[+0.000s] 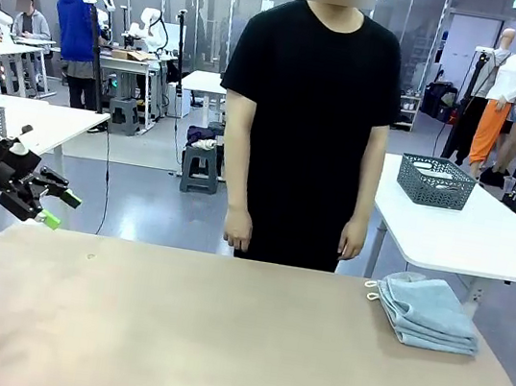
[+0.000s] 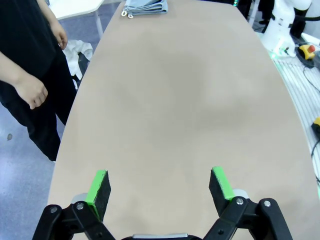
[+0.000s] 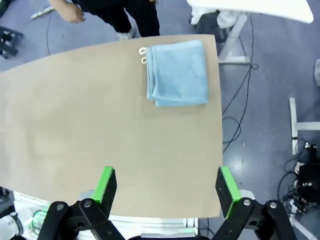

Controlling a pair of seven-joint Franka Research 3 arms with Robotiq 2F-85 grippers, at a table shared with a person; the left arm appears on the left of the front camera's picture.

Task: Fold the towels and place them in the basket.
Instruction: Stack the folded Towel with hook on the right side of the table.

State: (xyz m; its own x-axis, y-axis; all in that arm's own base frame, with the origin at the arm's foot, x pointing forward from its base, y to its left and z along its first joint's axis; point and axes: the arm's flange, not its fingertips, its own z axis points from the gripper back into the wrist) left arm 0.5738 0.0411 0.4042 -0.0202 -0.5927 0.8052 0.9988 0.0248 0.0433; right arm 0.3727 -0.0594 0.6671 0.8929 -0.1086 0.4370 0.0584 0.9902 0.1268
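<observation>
Folded towels (image 1: 426, 313) stacked at table (image 1: 197, 339) far right; left gripper (image 1: 50, 205) and right gripper (image 3: 166, 187) both spread wide, nothing held.

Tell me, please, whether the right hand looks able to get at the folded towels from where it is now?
Probably yes: the right hand hangs open above the table, and nothing lies between it and the towels near the far right corner.

Person (image 1: 307, 123) standing behind tan table (image 1: 197, 339).
</observation>
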